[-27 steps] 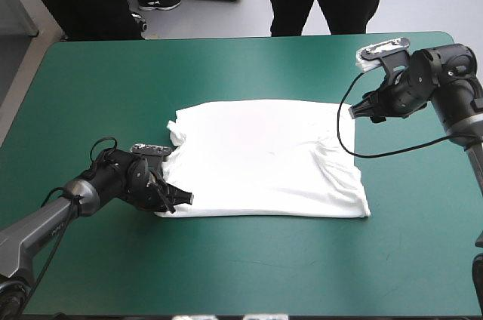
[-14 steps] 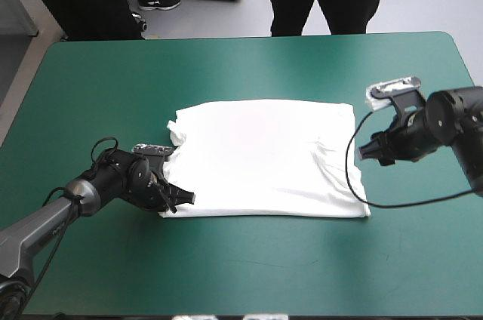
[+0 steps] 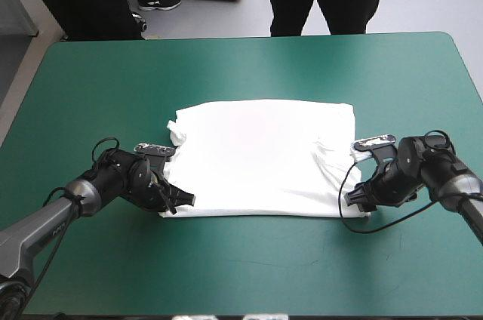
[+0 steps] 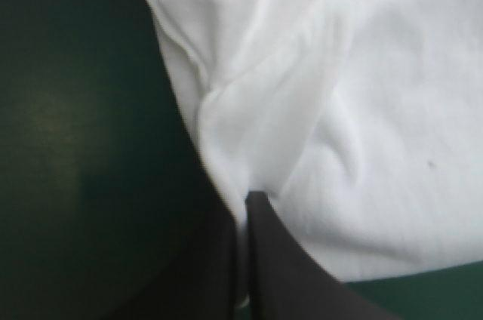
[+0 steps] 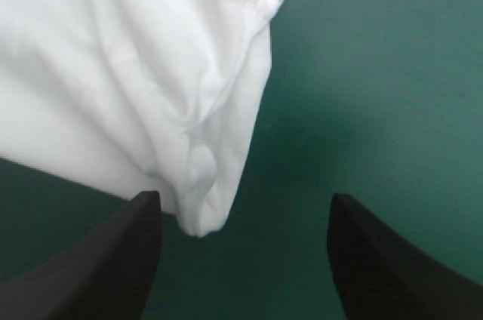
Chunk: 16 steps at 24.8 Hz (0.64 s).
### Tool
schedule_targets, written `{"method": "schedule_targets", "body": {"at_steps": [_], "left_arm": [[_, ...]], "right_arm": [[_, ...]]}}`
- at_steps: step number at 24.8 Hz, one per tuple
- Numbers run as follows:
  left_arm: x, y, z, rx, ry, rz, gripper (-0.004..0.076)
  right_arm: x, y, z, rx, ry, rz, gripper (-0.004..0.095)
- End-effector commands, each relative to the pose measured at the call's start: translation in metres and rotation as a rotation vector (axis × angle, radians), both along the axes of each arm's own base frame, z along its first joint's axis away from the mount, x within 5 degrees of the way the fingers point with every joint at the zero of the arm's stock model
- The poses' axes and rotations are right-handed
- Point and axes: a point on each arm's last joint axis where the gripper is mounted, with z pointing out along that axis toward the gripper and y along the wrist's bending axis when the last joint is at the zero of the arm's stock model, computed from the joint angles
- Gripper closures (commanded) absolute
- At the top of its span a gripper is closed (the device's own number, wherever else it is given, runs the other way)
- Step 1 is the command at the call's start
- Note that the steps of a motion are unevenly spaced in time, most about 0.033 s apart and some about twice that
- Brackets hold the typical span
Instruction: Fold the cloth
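- The T-shirt [image 3: 264, 158] lies spread flat at the middle of the teal-green cover [image 3: 106, 78].
- The left gripper [image 4: 245, 203] is clamped tight on the T-shirt's near left corner, with a fold of cloth pinched in it.
- The right gripper [image 5: 245, 199] sits low at the near right corner. Its black fingers [image 5: 113, 260] are wide apart, and the corner's tip lies between them, just beside one.

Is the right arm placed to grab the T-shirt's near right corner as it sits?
Probably yes. The right claw is open, and the corner of the T-shirt lies just ahead, nearer one finger than centred. Only bare cover surrounds it, so nothing blocks the way.
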Motion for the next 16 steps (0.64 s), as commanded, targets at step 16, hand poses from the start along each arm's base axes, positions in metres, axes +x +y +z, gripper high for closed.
{"method": "schedule_targets", "body": {"at_steps": [16], "left_arm": [[0.005,-0.002,0.0,-0.006,-0.032,-0.002,0.0736]], "right_arm": [[0.007,0.036,-0.033,-0.024,0.035,0.077,0.0408]]}}
